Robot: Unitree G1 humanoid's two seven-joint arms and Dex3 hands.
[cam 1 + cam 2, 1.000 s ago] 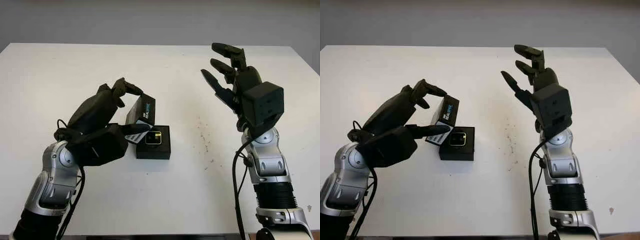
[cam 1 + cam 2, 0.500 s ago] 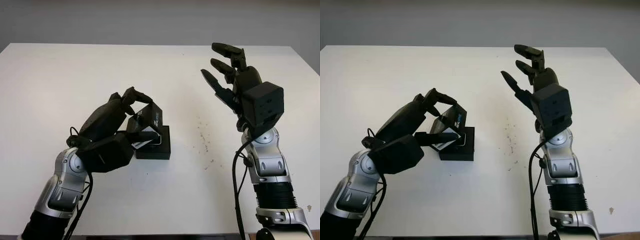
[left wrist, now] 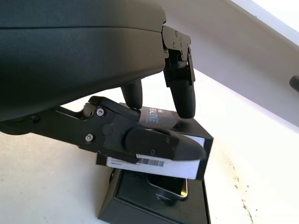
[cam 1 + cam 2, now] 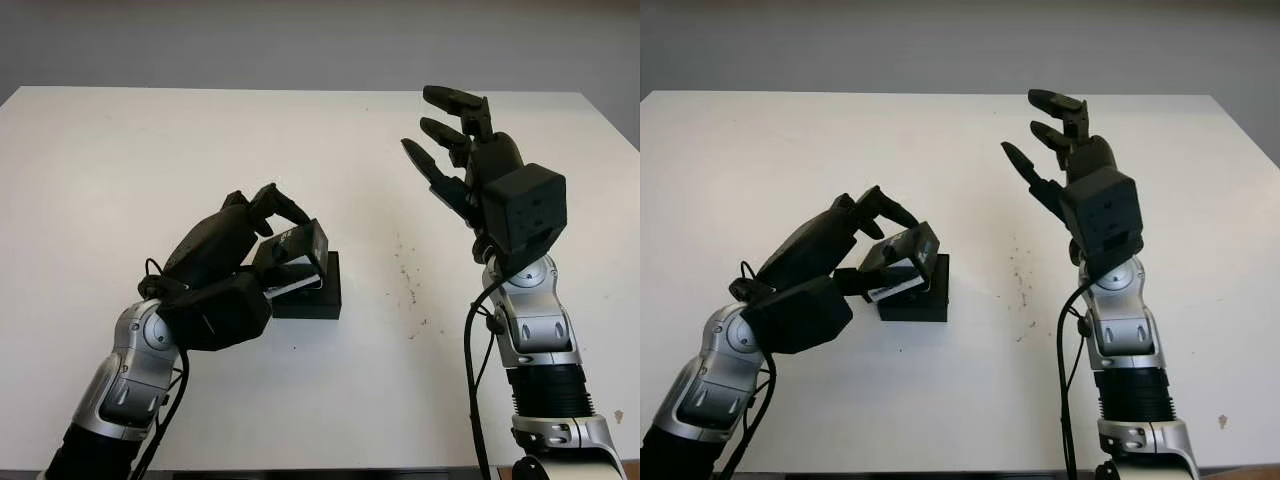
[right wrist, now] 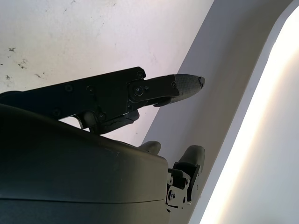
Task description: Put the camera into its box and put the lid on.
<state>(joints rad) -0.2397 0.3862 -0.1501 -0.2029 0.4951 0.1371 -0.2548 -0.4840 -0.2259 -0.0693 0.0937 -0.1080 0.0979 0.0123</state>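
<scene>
**A:** Item one, your left hand (image 4: 245,250): what is it holding, and why at that angle?

**B:** It grips the lid (image 4: 300,247), thumb across the white label side, two fingers (image 3: 180,95) on top. You hold it tilted just above the box (image 4: 312,297), its far edge low, so it can likely swing down square over the opening.

**A:** Item two, the camera?

**B:** The camera (image 3: 167,185) sits in the box's recess, partly hidden under the lid in your left wrist view. That half of the task looks done; the lid is not yet seated.

**A:** Item three, your right hand?

**B:** The right hand (image 4: 465,150) is open, holding nothing, raised above the table (image 4: 120,150) well to the right of the box, probably parked clear.

**A:** Counts?

**B:** One box, one lid, one camera, two hands. A scatter of dark specks (image 4: 408,280) marks the table between the box and your right arm.
</scene>
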